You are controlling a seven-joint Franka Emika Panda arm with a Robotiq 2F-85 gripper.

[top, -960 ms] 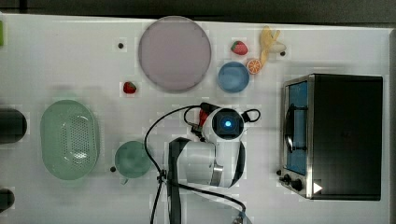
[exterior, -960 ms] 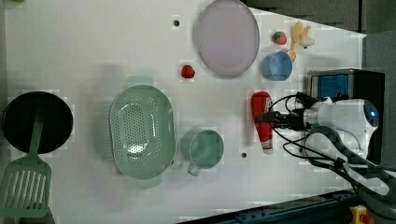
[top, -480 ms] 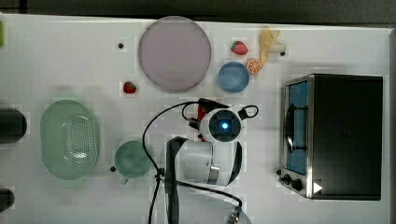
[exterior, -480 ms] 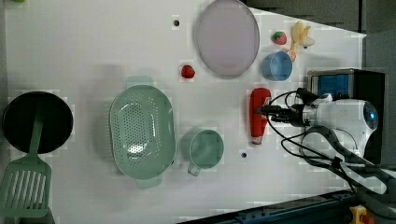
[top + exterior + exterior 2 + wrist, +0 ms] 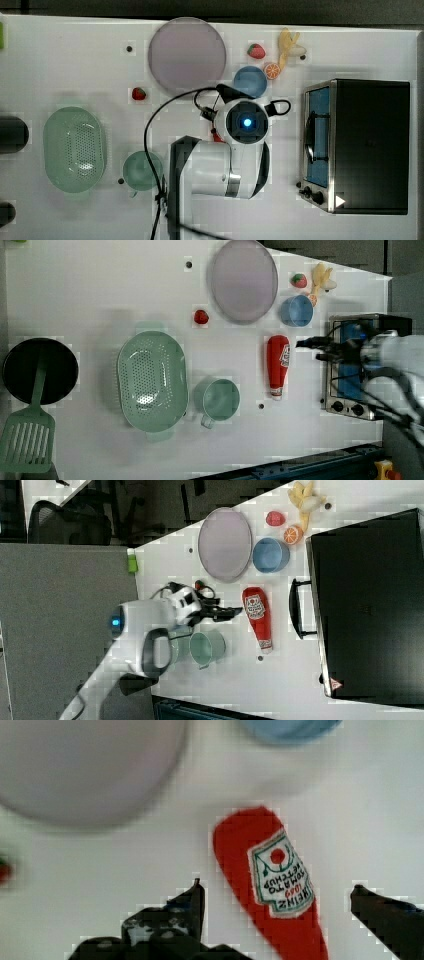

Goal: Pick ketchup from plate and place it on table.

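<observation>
Ketchup bottle (image 5: 277, 365), red with a white label, lies flat on the white table (image 5: 100, 295), off the plate. In the left view it sits below the mauve-grey plate (image 5: 243, 280) and the blue bowl (image 5: 296, 311), its white cap end pointing toward the left view's bottom, just beside a small dark dot on the tabletop. The gripper (image 5: 280, 895) hangs above the bottle with its fingers spread wide; in the wrist view one dark fingertip stands on each side of the red body, both clear of it, and nothing is pinched. In the right view the gripper (image 5: 227, 612) reaches level toward the bottle's label end from the right view's left, and whether it stands higher than the bottle I cannot tell there.

Around the bottle, the green mug (image 5: 218, 400) stands near on the left view's left, with the green colander (image 5: 152, 381) beyond it. A strawberry (image 5: 201, 316) lies just beside the plate's rim. The toaster oven (image 5: 367, 600) flanks the bottle on the right view's right, its handle facing the bottle across a strip of bare table. Another strawberry (image 5: 256, 50), an orange slice (image 5: 272, 70) and a banana (image 5: 290, 44) cluster near the table's far edge by the blue bowl. Open white tabletop spreads across the left view's upper left, and a dark pan with a green spatula (image 5: 27, 432) sits at the left view's left edge.
</observation>
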